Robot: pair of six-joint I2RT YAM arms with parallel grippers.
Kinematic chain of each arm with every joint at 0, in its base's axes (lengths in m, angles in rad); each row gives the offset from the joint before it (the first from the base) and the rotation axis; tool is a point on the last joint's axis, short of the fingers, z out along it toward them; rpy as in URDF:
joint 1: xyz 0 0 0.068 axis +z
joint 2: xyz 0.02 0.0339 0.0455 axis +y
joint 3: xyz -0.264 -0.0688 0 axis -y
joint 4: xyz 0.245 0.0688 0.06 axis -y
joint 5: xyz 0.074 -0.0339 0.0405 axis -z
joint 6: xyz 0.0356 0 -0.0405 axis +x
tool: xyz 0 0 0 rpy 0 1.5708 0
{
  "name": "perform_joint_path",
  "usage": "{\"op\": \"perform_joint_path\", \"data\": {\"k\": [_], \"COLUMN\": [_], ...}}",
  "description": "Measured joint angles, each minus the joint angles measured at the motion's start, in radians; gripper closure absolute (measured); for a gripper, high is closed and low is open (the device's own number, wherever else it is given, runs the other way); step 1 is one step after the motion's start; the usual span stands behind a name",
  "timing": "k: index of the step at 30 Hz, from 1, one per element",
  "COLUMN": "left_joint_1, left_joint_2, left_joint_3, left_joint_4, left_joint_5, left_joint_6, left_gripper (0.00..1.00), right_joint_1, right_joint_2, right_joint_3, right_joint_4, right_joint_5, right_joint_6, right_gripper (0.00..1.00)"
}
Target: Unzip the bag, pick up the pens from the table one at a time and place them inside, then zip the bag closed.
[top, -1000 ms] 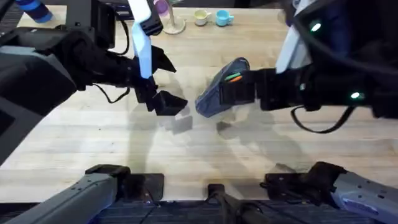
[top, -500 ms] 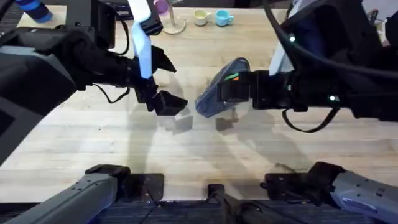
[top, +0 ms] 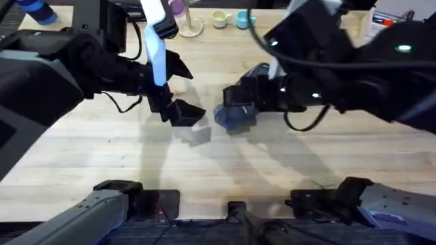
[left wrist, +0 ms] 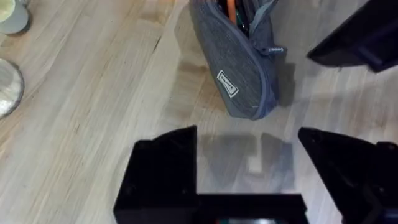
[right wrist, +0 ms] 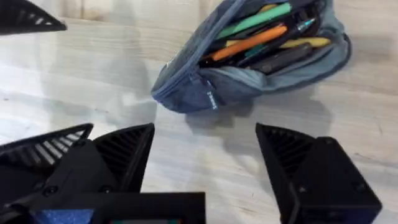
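- The grey bag [right wrist: 249, 59] lies unzipped on the table [top: 272, 170], just ahead of the right claw [right wrist: 205, 155], whose fingers are spread wide and empty.
- The left claw [left wrist: 249, 168], also wide, hovers just beside the bag's closed end.
- Orange and green pens [right wrist: 252, 34] sit inside the bag.
- Small cups [top: 231, 19] stand at the far edge.

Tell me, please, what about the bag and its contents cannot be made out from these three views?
- Overhead: the right arm covers most of the bag, hiding its opening.
- Left wrist: the top edge cuts off the bag, so the zipper's far end is unseen.
- Right wrist: the pens overlap inside the open bag; their count is unclear.
- The zipper's pull cord is too small to find.
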Motion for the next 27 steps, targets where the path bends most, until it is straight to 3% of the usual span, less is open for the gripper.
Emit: {"op": "perform_joint_path", "data": {"k": [4,16,18,27], "left_joint_1": [0.0,0.0,0.0,0.0], "left_joint_2": [0.0,0.0,0.0,0.0], "left_joint_3": [0.0,0.0,0.0,0.0], "left_joint_4": [0.0,0.0,0.0,0.0], "left_joint_5": [0.0,0.0,0.0,0.0], "left_joint_6": [0.0,0.0,0.0,0.0], "left_gripper": [0.008,0.008,0.008,0.008], "right_joint_1": [0.0,0.0,0.0,0.01], "right_joint_2": [0.095,0.222,0.238,0.247], "right_joint_3": [0.0,0.0,0.0,0.0], "right_joint_4": [0.053,0.176,0.181,0.196], "right_joint_5": [0.0,0.0,0.0,-0.016], "right_joint_6": [-0.009,-0.01,-0.01,-0.01], "right_gripper": [0.006,0.026,0.091,0.566]}}
